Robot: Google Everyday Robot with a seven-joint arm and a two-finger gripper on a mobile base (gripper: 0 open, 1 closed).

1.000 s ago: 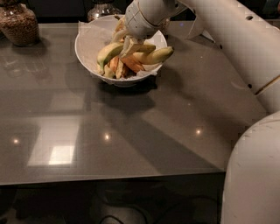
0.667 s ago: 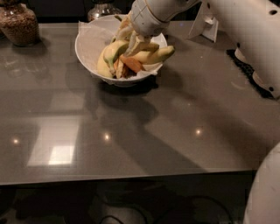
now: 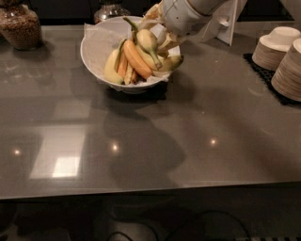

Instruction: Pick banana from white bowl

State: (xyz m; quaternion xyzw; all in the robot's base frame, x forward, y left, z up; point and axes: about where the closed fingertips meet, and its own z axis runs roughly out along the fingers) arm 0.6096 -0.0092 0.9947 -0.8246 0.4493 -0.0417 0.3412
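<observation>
The white bowl [image 3: 96,52], wide and lined with crinkled white paper, stands at the far middle of the grey counter. It holds several bananas: a yellow-green banana [image 3: 148,42] with its stem pointing up and left lies on top. An orange-toned one [image 3: 136,59] and a pale one [image 3: 112,66] lie beside it. My gripper [image 3: 162,33] comes down from the top right. It sits over the bowl's right rim, right against the top banana and among the fruit. The arm above it runs out of view.
A jar of nuts [image 3: 21,26] stands at the far left and a glass jar [image 3: 109,9] behind the bowl. Stacked cream dishes [image 3: 277,47] sit on a black mat at the right. A white card stand [image 3: 225,21] is behind the arm.
The arm no longer crosses the right side of the view, so the stacked dishes show. The gripper has moved to the bowl's right rim, and the top banana now stands out more clearly.
</observation>
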